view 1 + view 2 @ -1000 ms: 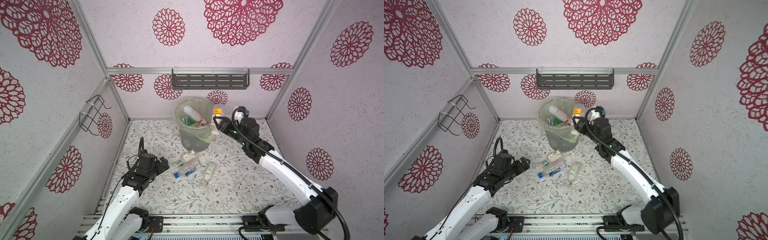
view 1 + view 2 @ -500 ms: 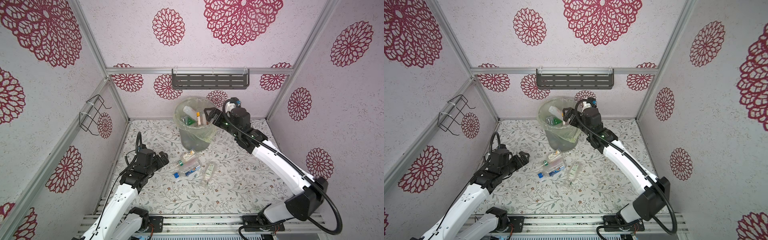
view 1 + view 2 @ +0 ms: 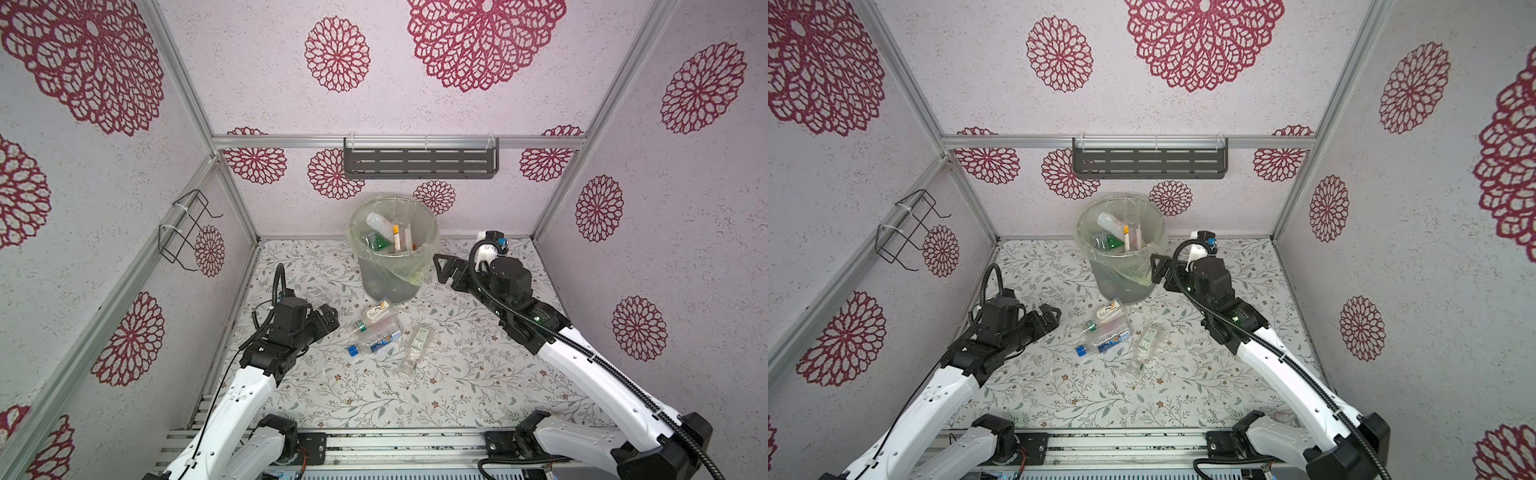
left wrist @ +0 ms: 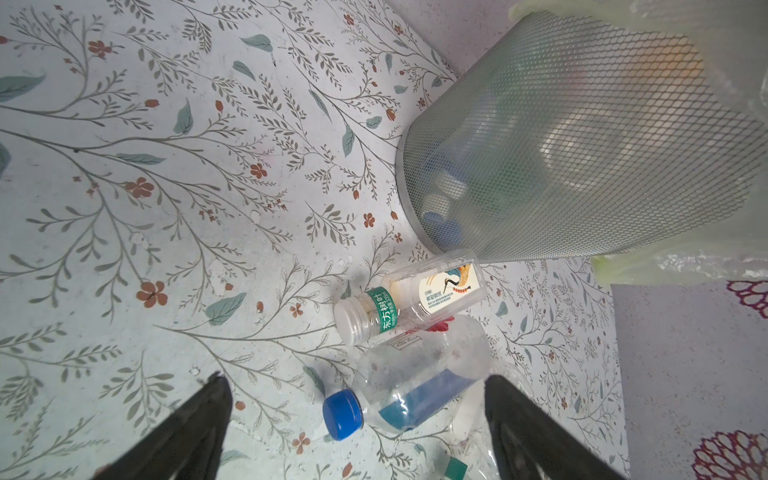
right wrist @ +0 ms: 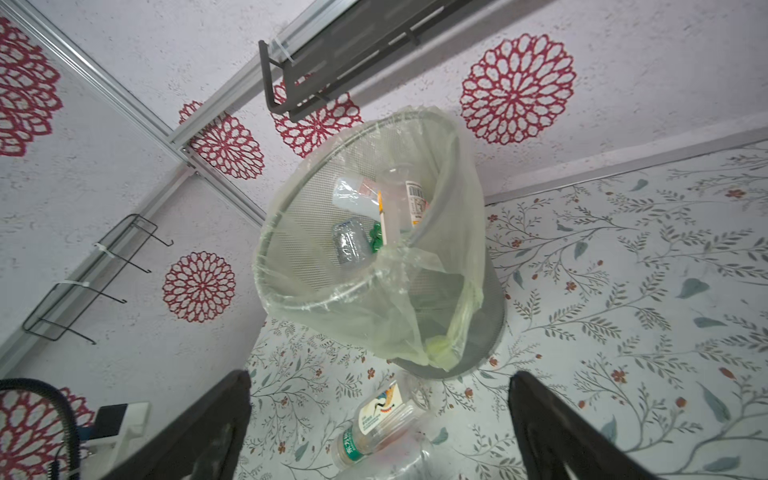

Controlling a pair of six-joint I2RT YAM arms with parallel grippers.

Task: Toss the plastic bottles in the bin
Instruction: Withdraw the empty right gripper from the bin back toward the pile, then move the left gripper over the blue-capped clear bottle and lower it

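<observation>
I've got the L end effector wide & empty, pointed at the leftover bottles on the desk for the next pick, w/ the R end effector wide & empty beside the bin, binned bottles inside.

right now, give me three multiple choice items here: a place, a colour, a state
1. Where does the bin stand?
A. on the floor below the slotted wall shelf
B. in the wire rack
C. at the front rail
2. The bottle seen between the fingers of the left end effector in the left wrist view has a cap that is:
A. red
B. blue
C. yellow
3. The right end effector is:
A. shut on a bottle
B. shut on the liner
C. open and empty
Key: 1 A, it stands under the shelf; 2 B, the cap is blue; 3 C, its fingers stand apart, nothing between.
</observation>
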